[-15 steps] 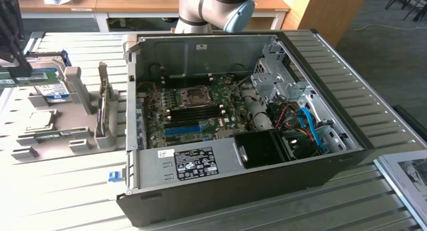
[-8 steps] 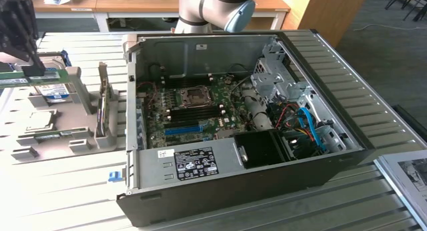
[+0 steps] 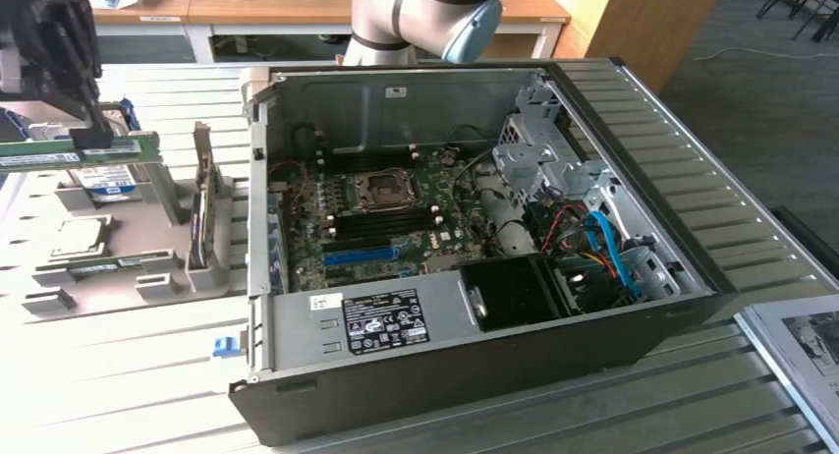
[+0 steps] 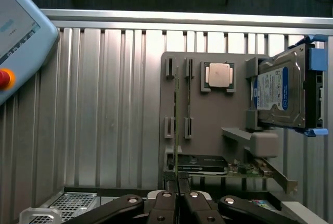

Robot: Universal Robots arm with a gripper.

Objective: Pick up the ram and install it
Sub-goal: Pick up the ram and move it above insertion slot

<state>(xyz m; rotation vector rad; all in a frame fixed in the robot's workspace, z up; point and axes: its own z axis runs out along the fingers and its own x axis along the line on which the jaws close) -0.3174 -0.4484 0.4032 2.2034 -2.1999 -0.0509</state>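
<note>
**Gripper clamping the ram beside the open computer case**

In the exterior view, the gripper [image 3: 94, 140] is hanging at about ten o'clock from the open computer case [image 3: 433, 375], over the grey holder tray [image 3: 118, 277] that is sitting on the slatted table [image 3: 132, 395]. Its jaws are closing tight on the ram [image 3: 125, 147], a thin green stick that is lying level and running out toward the exterior view's left edge. The ram is sitting above the tray's slots and appears to be clear of them.

In the wrist view, the gripper [image 4: 177, 182] is pinching the ram [image 4: 177, 130] edge-on, so the stick is showing as a narrow line reaching away from the dark fingers [image 4: 164, 206]. Beyond it, the holder tray [image 4: 208, 114] is carrying a square processor chip [image 4: 218, 74], a hard drive [image 4: 281, 91] with a blue-white label standing in a blue bracket, and a black expansion card [image 4: 203, 162]. A second thin stick [image 4: 189, 99] is standing in the tray just beside the held ram.

Inside the case, the motherboard [image 3: 380, 218] is lying face up, with a blue slot [image 3: 357, 255] at roughly seven o'clock from its processor socket [image 3: 384, 187]. The robot arm [image 3: 419, 17] is rising at twelve o'clock from the case. The ram is well apart from the motherboard.
</note>
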